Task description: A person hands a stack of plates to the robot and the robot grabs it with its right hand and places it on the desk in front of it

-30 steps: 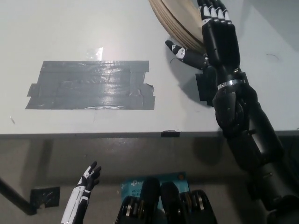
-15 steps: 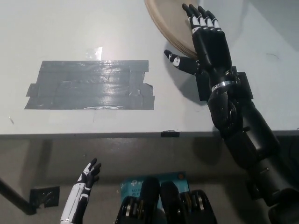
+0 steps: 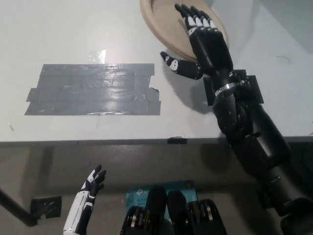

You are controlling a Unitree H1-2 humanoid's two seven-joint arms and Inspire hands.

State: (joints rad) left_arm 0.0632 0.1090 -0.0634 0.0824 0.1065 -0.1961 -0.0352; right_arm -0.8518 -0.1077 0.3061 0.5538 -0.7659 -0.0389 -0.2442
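A stack of beige plates [image 3: 164,27] shows at the top of the head view, over the far part of the white desk [image 3: 73,29]. My black right hand [image 3: 208,44] is open at its near right rim. The fingers [image 3: 195,22] lie flat on top of the stack, and the thumb [image 3: 178,64] reaches out to the left just under the rim. Whether the stack touches the desk cannot be told. My white left hand [image 3: 93,183] rests open at the lower left, below the desk's front edge.
A large patch of grey tape [image 3: 93,89] covers the desk's left middle. A black tape square [image 3: 235,89] lies under my right wrist. The desk's front edge [image 3: 98,142] runs across the picture, with a small black mark [image 3: 177,140] on it.
My right hand has moved left and toward me with the stack of plates. More of the stack is in view and it lies flatter. The left hand has hardly moved.
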